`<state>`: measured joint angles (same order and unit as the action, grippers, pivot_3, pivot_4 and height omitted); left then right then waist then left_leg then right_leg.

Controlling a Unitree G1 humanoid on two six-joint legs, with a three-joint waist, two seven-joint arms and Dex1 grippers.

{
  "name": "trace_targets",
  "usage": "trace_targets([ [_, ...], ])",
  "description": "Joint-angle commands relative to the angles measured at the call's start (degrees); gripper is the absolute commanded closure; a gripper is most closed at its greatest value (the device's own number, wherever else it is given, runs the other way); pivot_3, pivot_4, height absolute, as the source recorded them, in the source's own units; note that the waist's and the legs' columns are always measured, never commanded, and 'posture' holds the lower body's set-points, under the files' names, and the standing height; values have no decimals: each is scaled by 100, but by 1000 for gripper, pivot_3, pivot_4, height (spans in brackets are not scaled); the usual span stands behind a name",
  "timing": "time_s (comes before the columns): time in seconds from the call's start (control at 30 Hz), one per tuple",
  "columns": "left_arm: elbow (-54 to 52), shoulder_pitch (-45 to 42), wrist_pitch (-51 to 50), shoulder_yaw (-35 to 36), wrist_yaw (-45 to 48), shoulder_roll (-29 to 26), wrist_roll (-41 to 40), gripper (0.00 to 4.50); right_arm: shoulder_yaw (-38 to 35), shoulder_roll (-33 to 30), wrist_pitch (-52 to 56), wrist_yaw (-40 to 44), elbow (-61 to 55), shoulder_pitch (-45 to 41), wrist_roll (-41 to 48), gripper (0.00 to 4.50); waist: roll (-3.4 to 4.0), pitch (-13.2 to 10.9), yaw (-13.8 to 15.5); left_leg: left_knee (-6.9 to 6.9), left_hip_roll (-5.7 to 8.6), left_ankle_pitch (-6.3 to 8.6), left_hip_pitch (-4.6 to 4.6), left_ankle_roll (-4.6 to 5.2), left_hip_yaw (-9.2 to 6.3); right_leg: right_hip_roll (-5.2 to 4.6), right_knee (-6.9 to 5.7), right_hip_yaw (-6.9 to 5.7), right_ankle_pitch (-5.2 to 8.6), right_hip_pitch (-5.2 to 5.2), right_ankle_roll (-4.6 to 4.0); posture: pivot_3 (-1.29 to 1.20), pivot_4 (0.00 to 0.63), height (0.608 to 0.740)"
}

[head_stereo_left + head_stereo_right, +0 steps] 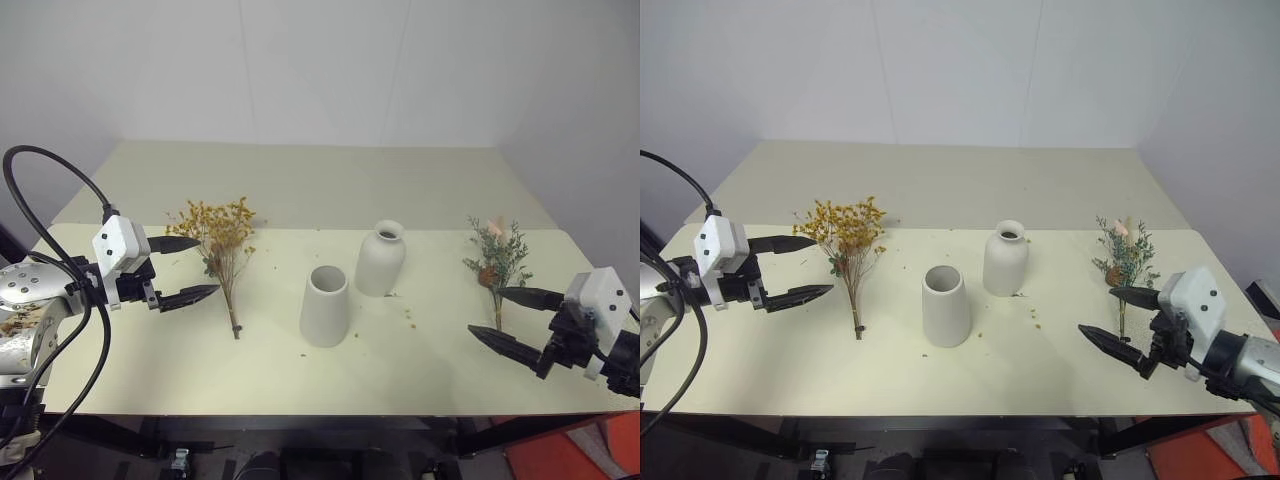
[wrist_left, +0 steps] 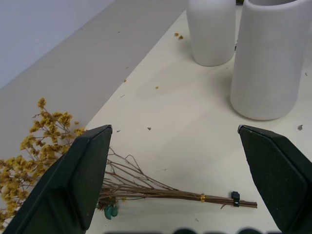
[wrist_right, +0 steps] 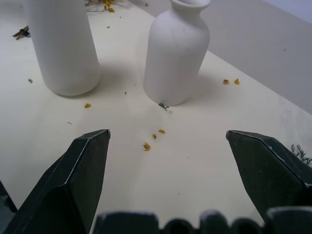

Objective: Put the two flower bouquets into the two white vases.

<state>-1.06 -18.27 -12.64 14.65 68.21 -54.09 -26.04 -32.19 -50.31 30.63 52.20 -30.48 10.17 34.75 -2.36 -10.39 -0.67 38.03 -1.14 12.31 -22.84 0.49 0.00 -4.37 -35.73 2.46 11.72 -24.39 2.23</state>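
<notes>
The yellow-orange dried bouquet [image 1: 222,245] lies flat on the table's left half, stems pointing toward the front edge. My left gripper [image 1: 192,268] hovers open just left of it, fingers spread, nothing between them; the stems [image 2: 165,192] lie below its fingers in the left wrist view. In the middle stand the tapered white vase [image 1: 325,305] and, behind it to the right, the narrow-necked white vase [image 1: 381,258]. The grey-green sprig bouquet [image 1: 496,257] lies at the right. My right gripper [image 1: 508,318] is open beside its stem ends, empty.
The cream table [image 1: 300,380] has loose yellow crumbs [image 3: 146,145] scattered near the vases. A second table surface [image 1: 300,180] extends behind, up to a white wall. A black cable [image 1: 50,190] loops over my left arm.
</notes>
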Motion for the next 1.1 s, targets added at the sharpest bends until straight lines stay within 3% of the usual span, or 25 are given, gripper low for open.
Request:
trace_targets([
  [0.03,-101,-16,30,243,61,-171,-91,0,-288,-69,44,-14,-162,88,68,28,0,0,-1,0,0,0,0,0,0,0,0,0,0,0,0,0,150,740],
  [0.27,-104,-99,-9,156,34,-179,-91,0,-350,-106,141,-103,-220,149,85,28,0,0,-8,0,-1,0,1,0,1,1,0,1,0,0,0,0,150,740],
  [0.57,-99,-568,-23,-1,48,-59,-198,0,-152,-544,1631,-934,-125,-380,331,28,0,0,-3,0,0,0,0,0,0,-1,0,0,0,0,0,0,150,740],
  [0.63,-1,-1126,-60,-24,77,46,-399,0,64,-887,2081,-985,-59,-586,334,28,0,0,8,0,1,0,0,0,0,-1,0,0,0,0,-1,0,150,740],
  [0.73,500,-2407,118,-431,455,291,-378,0,707,-1077,3087,-1435,601,-1667,478,28,-16,0,33,3,5,-1,-5,1,-5,1,2,-4,-2,1,1,0,150,740],
  [0.9,2149,-3972,1015,-1311,1676,999,126,0,1678,-875,3714,-2019,1833,-3097,-14,28,-9,4,12,2,18,2,-13,5,-5,-3,23,2,-15,6,24,0,150,740],
  [1.1,4101,-5559,2092,-2107,2429,1829,480,0,2078,-613,3986,-2328,2912,-3952,-400,28,-8,2,0,4,21,1,-67,8,-10,-3,68,-1,-75,-19,32,0,150,740],
])
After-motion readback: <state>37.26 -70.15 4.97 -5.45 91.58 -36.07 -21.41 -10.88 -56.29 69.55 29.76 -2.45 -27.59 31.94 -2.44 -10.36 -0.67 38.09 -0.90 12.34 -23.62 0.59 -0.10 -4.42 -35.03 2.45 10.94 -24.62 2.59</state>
